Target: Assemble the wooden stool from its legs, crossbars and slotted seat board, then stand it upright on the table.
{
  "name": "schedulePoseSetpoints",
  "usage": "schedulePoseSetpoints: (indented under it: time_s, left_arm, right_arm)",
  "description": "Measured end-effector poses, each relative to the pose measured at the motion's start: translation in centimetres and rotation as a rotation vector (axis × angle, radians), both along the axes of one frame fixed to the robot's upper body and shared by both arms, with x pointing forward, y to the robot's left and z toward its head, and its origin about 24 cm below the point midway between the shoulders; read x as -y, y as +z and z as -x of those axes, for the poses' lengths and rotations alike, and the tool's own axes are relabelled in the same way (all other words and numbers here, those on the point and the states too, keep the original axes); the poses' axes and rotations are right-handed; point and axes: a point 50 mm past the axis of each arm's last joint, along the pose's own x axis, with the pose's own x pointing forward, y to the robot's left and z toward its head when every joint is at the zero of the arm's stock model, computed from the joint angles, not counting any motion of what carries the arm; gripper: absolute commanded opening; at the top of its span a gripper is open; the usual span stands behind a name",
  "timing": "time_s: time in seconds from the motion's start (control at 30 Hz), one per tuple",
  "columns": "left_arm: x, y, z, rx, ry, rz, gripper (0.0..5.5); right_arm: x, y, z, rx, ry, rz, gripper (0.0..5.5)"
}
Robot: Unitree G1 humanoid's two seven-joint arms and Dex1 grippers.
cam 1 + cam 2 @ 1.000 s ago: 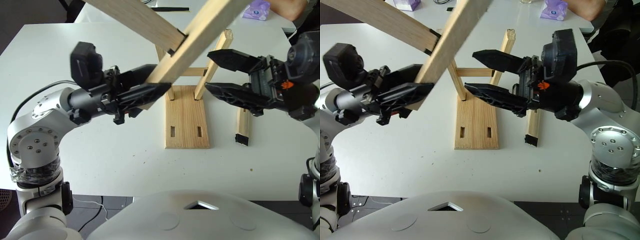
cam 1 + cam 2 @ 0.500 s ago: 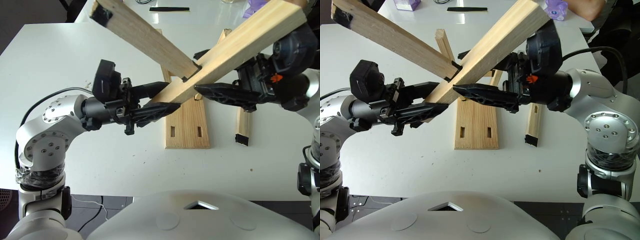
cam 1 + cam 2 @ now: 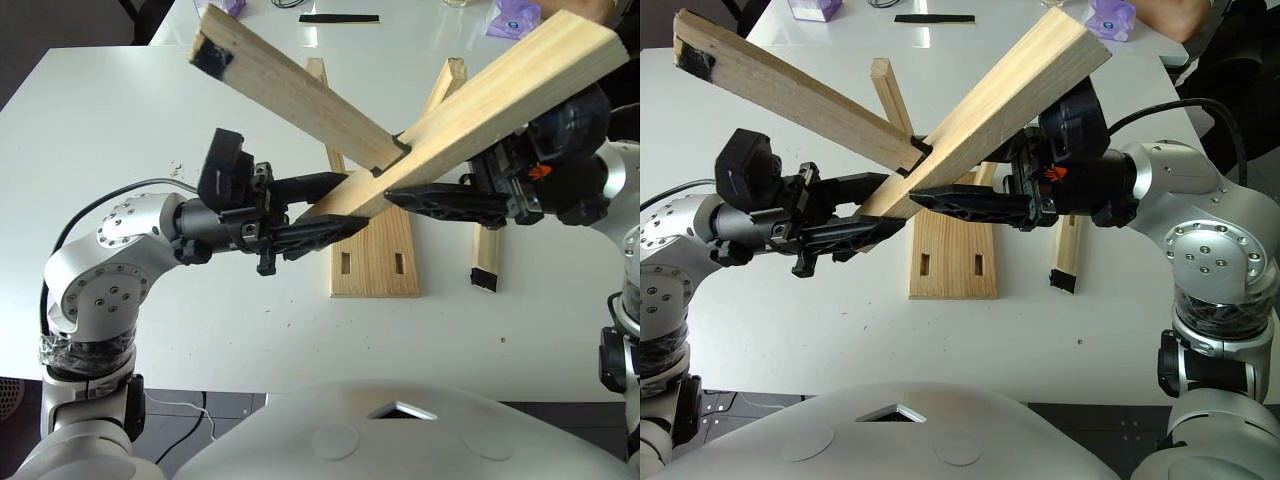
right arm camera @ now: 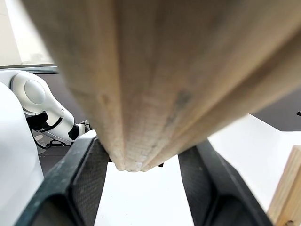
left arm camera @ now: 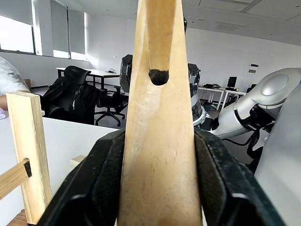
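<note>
A leg frame of two wooden planks joined in a V hangs over the table: one plank (image 3: 500, 90) rises to the right, the other (image 3: 290, 90) to the left, its end capped in black. My left gripper (image 3: 355, 200) is shut on the lower end of the right-rising plank (image 5: 160, 141). From the right, my right gripper (image 3: 400, 182) is shut on the same plank (image 4: 155, 70), one of its fingers hidden behind the wood. Below lies the slotted seat board (image 3: 372, 270), with a second leg pair (image 3: 447, 80) standing at its far end.
A loose wooden piece (image 3: 487, 255) with a black end lies on the white table (image 3: 200, 320) just right of the seat board. A purple packet (image 3: 518, 17) and a black strip (image 3: 340, 18) lie at the table's far edge.
The leg frame has come down and tilted flatter. My right gripper, open and clear of the wood a second ago, has moved left and shut on the plank. My left gripper kept its hold.
</note>
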Motion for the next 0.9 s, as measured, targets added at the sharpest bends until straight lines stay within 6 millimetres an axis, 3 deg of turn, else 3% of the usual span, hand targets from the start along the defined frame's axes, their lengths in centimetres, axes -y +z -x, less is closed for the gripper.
schedulePoseSetpoints:
  time_s: [0.1,0.33,0.43,0.53,0.67,0.9]
  left_arm:
    - [0.2,-0.5,-0.4,-0.003,0.034,-0.04,3.16]
    - [-0.1,-1.8,-1.9,-0.037,0.111,-0.054,3.19]
    - [-0.5,-2.8,-2.1,-0.055,0.14,-0.07,3.19]
    - [-2.9,-5.2,-2.4,-0.135,0.27,-0.131,3.19]
    - [-3.7,-6.2,-2.3,-0.157,0.298,-0.152,3.19]
    - [-4.3,-7.0,-2.6,-0.176,0.323,-0.167,3.19]
  right_arm:
    - [0.0,-0.1,-0.1,0.002,-0.009,0.013,2.01]
    - [1.1,0.5,-0.5,0.041,-0.1,0.027,2.01]
    - [2.3,0.5,-0.6,0.041,-0.136,0.058,2.01]
    - [5.7,0.7,-0.5,0.045,-0.239,0.13,2.01]
    - [8.2,-1.0,0.0,-0.026,-0.277,0.229,2.01]
    - [8.5,-4.1,0.5,-0.025,-0.233,0.412,2.01]
